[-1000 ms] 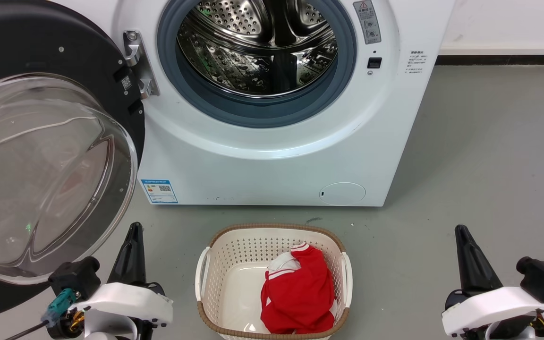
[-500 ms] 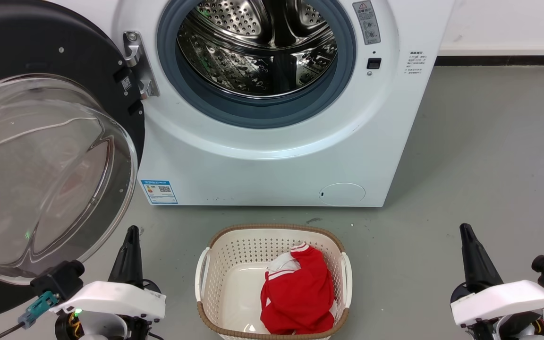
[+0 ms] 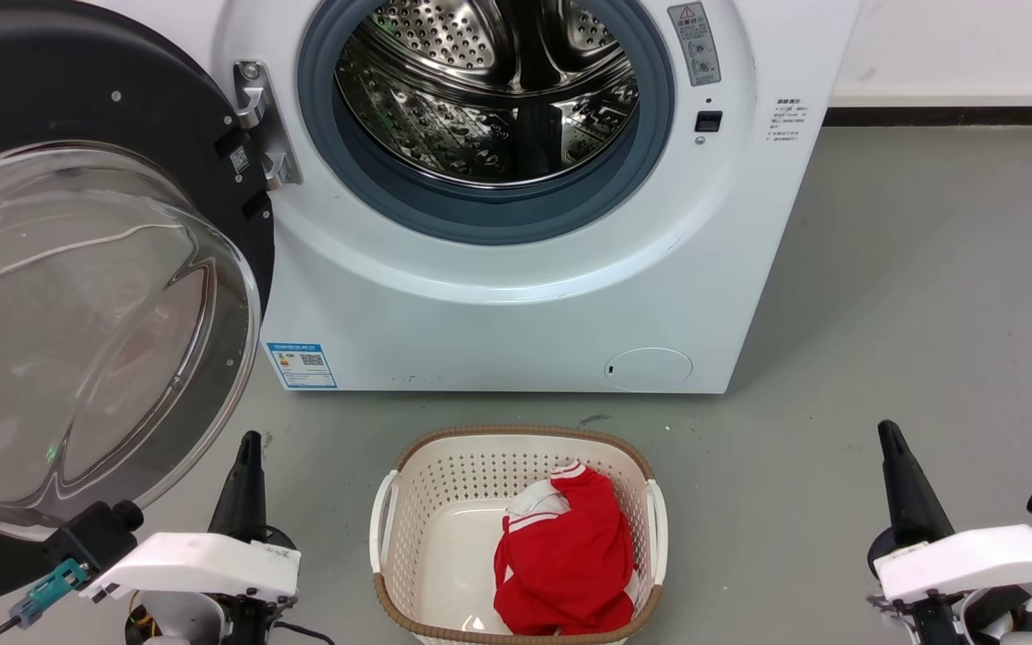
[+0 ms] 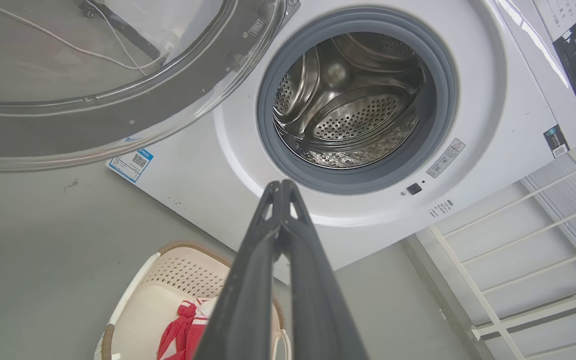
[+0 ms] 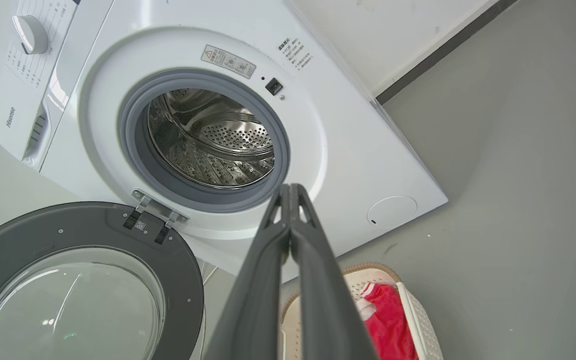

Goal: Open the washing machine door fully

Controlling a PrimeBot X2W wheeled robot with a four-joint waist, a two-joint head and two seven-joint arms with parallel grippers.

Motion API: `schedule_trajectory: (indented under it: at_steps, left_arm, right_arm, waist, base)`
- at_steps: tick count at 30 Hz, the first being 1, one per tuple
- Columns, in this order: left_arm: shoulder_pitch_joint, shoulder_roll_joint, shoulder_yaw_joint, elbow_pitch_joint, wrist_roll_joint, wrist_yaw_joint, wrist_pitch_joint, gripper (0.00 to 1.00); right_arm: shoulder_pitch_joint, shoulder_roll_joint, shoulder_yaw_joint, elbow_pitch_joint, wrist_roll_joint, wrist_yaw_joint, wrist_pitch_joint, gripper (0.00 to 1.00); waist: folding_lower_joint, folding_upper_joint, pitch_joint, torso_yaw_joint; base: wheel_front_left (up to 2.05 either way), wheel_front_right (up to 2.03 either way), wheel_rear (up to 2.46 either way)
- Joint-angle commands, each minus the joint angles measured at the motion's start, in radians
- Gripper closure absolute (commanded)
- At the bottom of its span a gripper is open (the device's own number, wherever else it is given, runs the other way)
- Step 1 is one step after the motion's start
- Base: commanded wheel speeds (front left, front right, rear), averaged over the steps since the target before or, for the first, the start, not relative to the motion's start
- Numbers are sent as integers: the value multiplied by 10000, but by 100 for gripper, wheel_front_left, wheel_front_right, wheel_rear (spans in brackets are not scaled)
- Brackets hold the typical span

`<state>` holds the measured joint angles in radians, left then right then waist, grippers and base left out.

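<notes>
The washing machine door (image 3: 77, 296), a black disc with a clear domed glass centre, stands swung wide out to the left on its metal hinge (image 3: 258, 121). The steel drum (image 3: 489, 85) lies exposed. The door also appears at the top left of the left wrist view (image 4: 93, 95) and at the lower left of the right wrist view (image 5: 73, 285). My left gripper (image 3: 249, 445) sits low at the lower left, just right of the door's glass, shut and empty (image 4: 280, 186). My right gripper (image 3: 888, 432) rests at the lower right, shut and empty (image 5: 290, 189).
A white laundry basket (image 3: 391, 502) holding a red and white garment (image 3: 565, 555) stands on the grey floor in front of the machine, between my arms. A white wall with a dark skirting runs at the back right. A thin cable lies on the floor behind the door glass.
Both arms have stayed almost where they were. The door stays where it was.
</notes>
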<state>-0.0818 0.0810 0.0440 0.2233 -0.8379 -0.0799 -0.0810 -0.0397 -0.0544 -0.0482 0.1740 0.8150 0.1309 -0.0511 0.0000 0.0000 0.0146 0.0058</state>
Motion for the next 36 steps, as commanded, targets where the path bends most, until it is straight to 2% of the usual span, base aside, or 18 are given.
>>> schedule_trajectory:
  at_steps: [1,36]
  left_arm:
    - [-219,-10,61,-88,-234,-93,59,100]
    - [-290,-163,419,77,-4216,-327,1071,100]
  right_arm:
    - [-239,-63,-29,-65,247,0,44,100]
    - [-537,-61,-310,340,4401,-1,870,100]
  waist:
    - [0,0,-1,0]
    - [0,0,-51,-25]
  base:
    - [0,0,0]
    - [0,0,0]
